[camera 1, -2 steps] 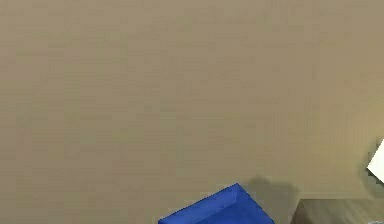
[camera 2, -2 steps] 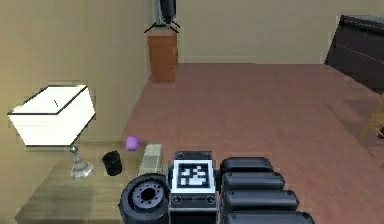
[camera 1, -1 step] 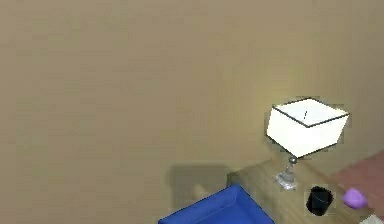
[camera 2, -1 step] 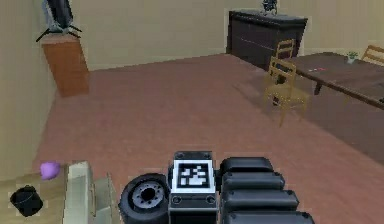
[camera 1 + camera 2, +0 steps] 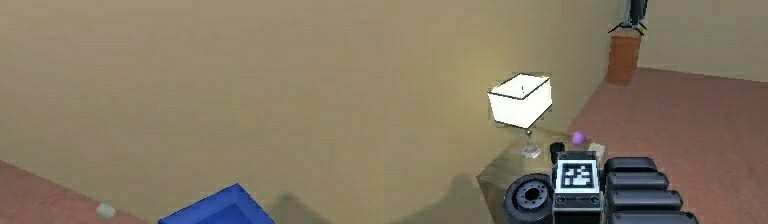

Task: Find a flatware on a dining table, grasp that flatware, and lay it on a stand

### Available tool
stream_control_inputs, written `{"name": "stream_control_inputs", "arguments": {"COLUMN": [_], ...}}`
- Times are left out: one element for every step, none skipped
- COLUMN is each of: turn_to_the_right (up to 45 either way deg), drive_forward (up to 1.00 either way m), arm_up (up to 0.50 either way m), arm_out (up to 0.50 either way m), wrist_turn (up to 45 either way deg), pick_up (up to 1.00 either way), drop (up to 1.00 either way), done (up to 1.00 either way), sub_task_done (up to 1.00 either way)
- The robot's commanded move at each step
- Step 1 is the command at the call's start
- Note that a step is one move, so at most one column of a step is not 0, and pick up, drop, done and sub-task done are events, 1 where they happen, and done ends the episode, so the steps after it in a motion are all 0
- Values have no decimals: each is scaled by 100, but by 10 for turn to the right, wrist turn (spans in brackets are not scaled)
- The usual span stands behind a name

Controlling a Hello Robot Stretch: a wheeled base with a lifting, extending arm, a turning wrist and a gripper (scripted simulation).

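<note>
Where the flatware is I cannot tell: nothing near the end effector point(image 5: 532, 196) has a shape that reads as a fork or spoon. Its dark body sits at the lower left of the arm side view, beside a white marker square point(image 5: 579, 178), with a table point(image 5: 502, 168) and its load behind it. So I cannot tell whether it is clenched or released, or whether it carries anything.

That is the first risk. If nothing is in fact held, any laying move puts nothing down.

The table is probably the stand, and it is crowded. A lamp point(image 5: 519, 100) with a white shade stands on it, its clear base just beyond the end effector. A small purple ball point(image 5: 577, 137) lies near the marker. Reaching out or sweeping sideways could tip the lamp or roll the ball off. A flatware laid near the table's edge could slide to the floor point(image 5: 684, 110).

A tall brown pedestal point(image 5: 624, 55) stands well apart at the upper right with a dark object point(image 5: 634, 12) on top. If it is the stand meant, setting down here is the wrong place.

In the forward view a tan wall point(image 5: 190, 80) looms ahead and a blue thing point(image 5: 220, 208) sits at the bottom edge. Driving forward could strike either.
</note>
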Motion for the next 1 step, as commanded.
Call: {"name": "stream_control_inputs", "arguments": {"turn_to_the_right": [-150], "drive_forward": [0], "arm_up": [0], "arm_out": [0], "wrist_turn": [0], "pick_up": [0], "drop": [0], "done": [0], "sub_task_done": [0]}}
